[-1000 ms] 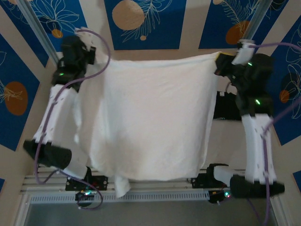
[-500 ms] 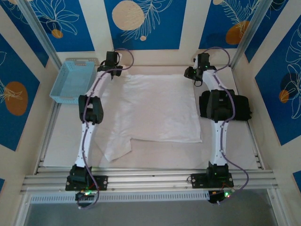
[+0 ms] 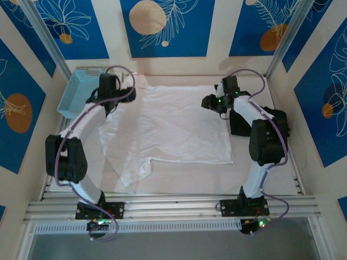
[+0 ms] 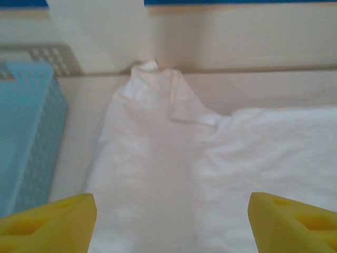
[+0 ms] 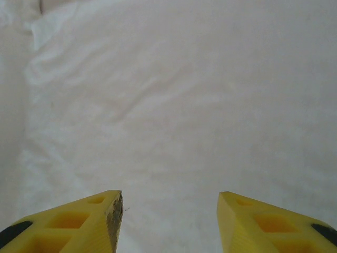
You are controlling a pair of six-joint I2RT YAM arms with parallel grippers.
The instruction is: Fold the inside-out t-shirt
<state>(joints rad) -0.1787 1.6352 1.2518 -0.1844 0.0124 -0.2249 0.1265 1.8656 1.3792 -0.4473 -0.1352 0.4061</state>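
- The white t-shirt (image 3: 173,130) lies spread flat on the tabletop (image 3: 190,179).
- Left fingers (image 4: 52,221) gape wide, empty, above its far corner.
- Right fingers (image 5: 79,221) are parted, holding nothing, over the cloth.

Count by kind, top view unless stated.

Garments: two. One white inside-out t-shirt (image 3: 173,130) lies at the centre of the frame, and one black folded garment (image 3: 236,124) lies right of centre.

Sleeves showing on the t-shirt: two, one sleeve (image 3: 140,84) at the upper left of the cloth and one (image 3: 134,172) at its lower left.

Containers: one light blue basket (image 3: 73,97), upper left.

Work surface: one table (image 3: 179,183).

Robot arms: two, the left arm (image 3: 81,124) at frame left and the right arm (image 3: 255,116) at frame right.

Grippers: two, the left gripper (image 4: 172,211) and the right gripper (image 5: 169,208), one per arm.

Yellow fingers: four in all, two (image 4: 52,221) in the left wrist view and two (image 5: 79,221) in the right wrist view.
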